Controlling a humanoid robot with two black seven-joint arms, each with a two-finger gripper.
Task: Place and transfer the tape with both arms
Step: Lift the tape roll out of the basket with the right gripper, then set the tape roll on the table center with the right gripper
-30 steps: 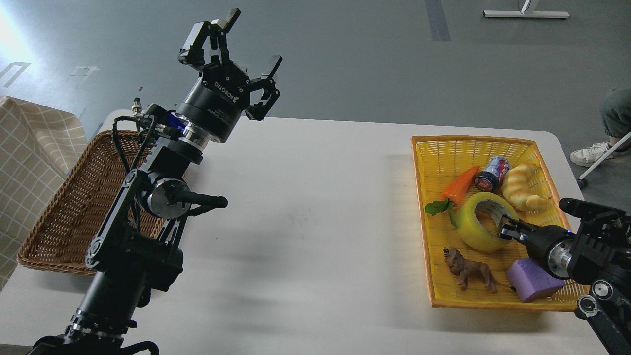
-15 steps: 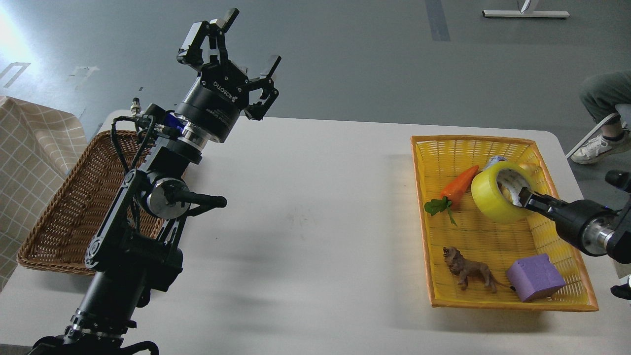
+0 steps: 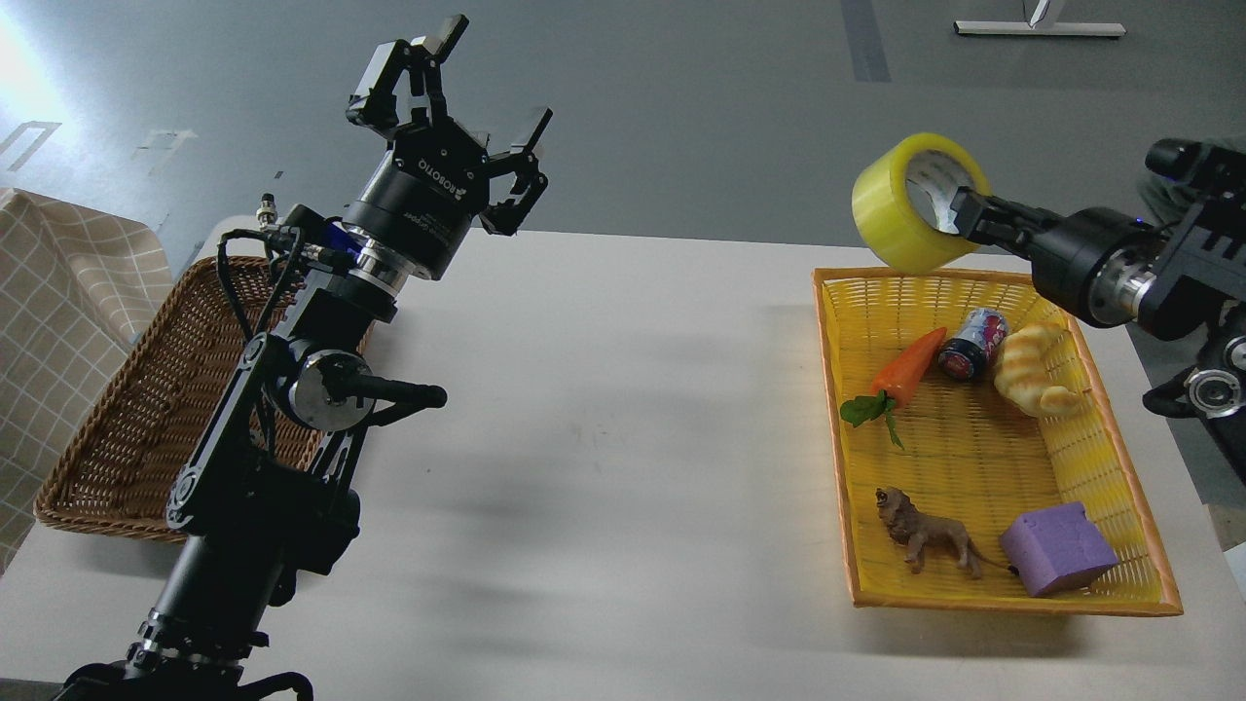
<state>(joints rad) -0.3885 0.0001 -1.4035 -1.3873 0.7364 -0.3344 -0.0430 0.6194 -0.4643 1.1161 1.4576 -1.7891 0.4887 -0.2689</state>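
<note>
Starting at the far left: checked beige cloth at the edge, then brown wicker basket on the white table, partly hidden behind the left arm. Rising from the bottom left corner, black links with a silver joint disc, ending high above the table's far edge in the left gripper, fingers spread wide, holding nothing, pointing up and away.

Across the bare middle of the table, only soft shadows.

Further right, yellow basket lying flat near the table's right edge. Inside, toward the far end: orange carrot with green leaves, just beside a small can lying on its side, and next to that a croissant. Toward the near end: brown lion figure standing, and a purple block just beside it, tail of the lion close to the block.

Above the basket's far rim, clear of everything inside: the tape, yellow roll tilted with its grey-white core facing the right side. Clamped on its wall by the right gripper, one finger reaching into the core; exact finger spread hard to tell, but closed enough to carry the roll in the air. Behind it, the right arm entering from the right edge, well above the table.
</note>
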